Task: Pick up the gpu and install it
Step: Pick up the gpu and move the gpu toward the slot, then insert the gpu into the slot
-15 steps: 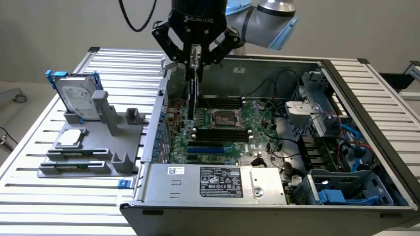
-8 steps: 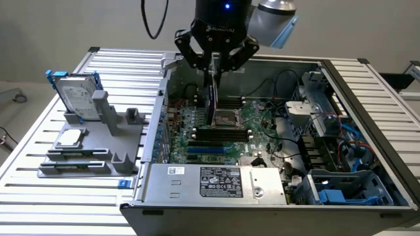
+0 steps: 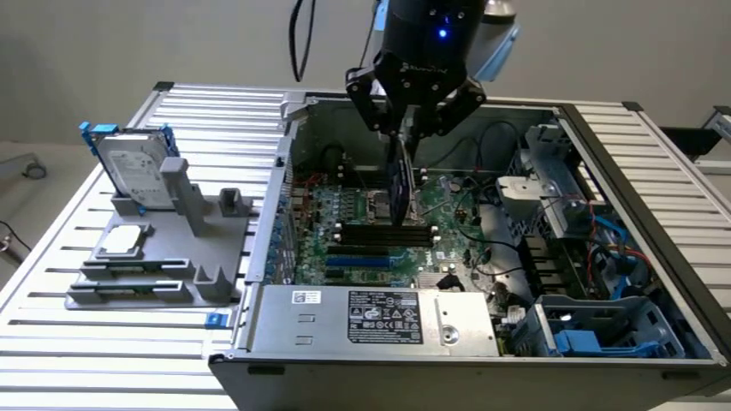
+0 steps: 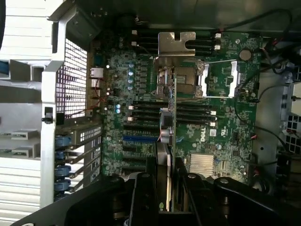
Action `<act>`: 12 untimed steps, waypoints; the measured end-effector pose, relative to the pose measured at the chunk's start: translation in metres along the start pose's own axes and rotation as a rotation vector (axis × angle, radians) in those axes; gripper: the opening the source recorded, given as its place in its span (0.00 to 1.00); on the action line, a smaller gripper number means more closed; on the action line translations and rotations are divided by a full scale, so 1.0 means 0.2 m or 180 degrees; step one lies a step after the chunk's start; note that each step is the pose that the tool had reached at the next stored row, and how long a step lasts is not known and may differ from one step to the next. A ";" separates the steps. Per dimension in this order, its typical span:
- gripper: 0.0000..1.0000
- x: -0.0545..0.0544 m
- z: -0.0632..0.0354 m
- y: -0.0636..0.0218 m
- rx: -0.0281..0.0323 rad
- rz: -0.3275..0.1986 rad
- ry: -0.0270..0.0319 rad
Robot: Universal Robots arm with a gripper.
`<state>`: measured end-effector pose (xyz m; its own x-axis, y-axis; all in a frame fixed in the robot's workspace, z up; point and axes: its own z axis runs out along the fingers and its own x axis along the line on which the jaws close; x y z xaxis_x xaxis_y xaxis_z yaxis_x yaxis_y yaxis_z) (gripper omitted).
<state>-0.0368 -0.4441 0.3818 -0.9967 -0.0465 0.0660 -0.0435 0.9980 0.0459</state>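
The gpu [image 3: 400,184] hangs edge-down inside the open computer case, just above the motherboard [image 3: 371,231]. My gripper [image 3: 402,133] is shut on the card's upper edge. In the wrist view the gpu [image 4: 172,117] appears edge-on as a thin green board, with its silver end bracket [image 4: 176,43] at the far end. Its black cooler faces the expansion slots. The gripper [image 4: 165,188] has its black fingers [image 4: 149,188] clamped on both faces of the card. The card's lower edge hovers over the black slots [image 3: 389,233] near the CPU socket [image 4: 181,77].
A grey fixture [image 3: 160,257] on the exterior view's left holds a silver hard drive with blue rails [image 3: 135,167] and a small square chip [image 3: 123,240]. The case's power supply [image 3: 365,317], drive cage [image 3: 549,193] and cables [image 3: 605,248] surround the motherboard. A blue slot [image 4: 140,139] lies beside the card.
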 end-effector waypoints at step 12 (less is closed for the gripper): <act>0.27 -0.01 0.002 0.000 0.0001 0.0005 0.0000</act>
<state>-0.0350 -0.4439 0.3812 -0.9968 -0.0449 0.0661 -0.0420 0.9981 0.0456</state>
